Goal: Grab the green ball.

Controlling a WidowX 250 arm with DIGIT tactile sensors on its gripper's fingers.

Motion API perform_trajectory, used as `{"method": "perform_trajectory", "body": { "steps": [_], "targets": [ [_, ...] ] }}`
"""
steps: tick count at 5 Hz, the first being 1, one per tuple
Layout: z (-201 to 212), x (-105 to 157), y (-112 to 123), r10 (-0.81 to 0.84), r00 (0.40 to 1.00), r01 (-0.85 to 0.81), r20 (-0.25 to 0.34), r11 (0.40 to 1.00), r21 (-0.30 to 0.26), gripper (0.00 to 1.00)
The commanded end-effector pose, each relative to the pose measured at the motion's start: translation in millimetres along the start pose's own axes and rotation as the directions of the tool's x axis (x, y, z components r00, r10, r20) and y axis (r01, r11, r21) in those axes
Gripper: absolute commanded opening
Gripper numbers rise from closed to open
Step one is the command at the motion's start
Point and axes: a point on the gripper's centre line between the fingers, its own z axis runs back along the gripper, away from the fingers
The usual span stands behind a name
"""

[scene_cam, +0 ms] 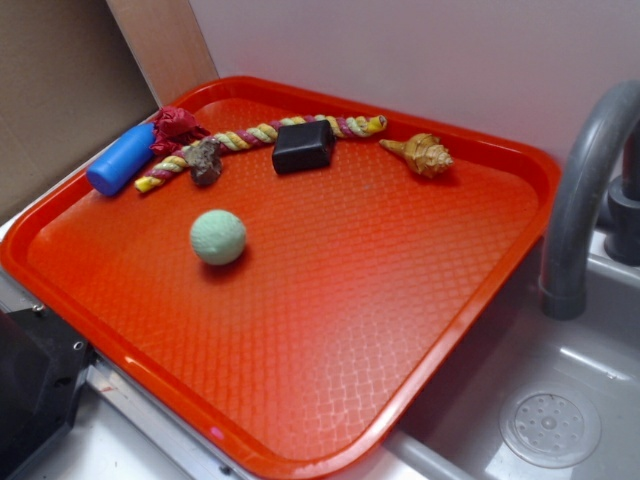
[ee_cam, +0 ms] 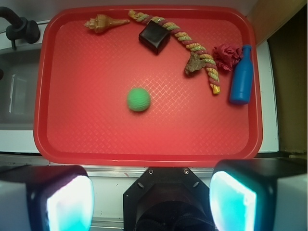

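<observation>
Looking down, I see the tray (ee_cam: 57, 139) fill most of my view; my tool (ee_cam: 151, 197) hangs above its near edge, pads (ee_cam: 70, 202) wide apart, gripping nothing. Rope (ee_cam: 192, 45) lies along the far side. Green ball (ee_cam: 138, 99) sits alone mid-tray.

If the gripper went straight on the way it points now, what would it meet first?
Probably the tray floor near the green ball, which sits about centred between the open jaws; depth is unclear.
</observation>
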Motion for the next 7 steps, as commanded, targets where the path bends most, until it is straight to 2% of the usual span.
{"method": "perform_trajectory", "body": {
  "steps": [1,3,4,5,6,7],
  "targets": [
    [0,0,0,0.0,1.0,0.0,0.0,1.0,0.0,1.0],
    [0,0,0,0.0,1.0,0.0,0.0,1.0,0.0,1.0],
    [-18,-5,-6,-0.07,0.995,0.07,0.069,0.998,-0.001,1.0],
    [-72,12,-33,-0.161,0.986,0.157,0.051,0.984,0.08,1.0],
    [-122,3,-51,-0.227,0.973,0.224,0.046,0.972,0.069,1.0],
    [-171,-17,-67,-0.324,0.946,0.322,0.013,0.943,0.082,1.0]
  ]
}}
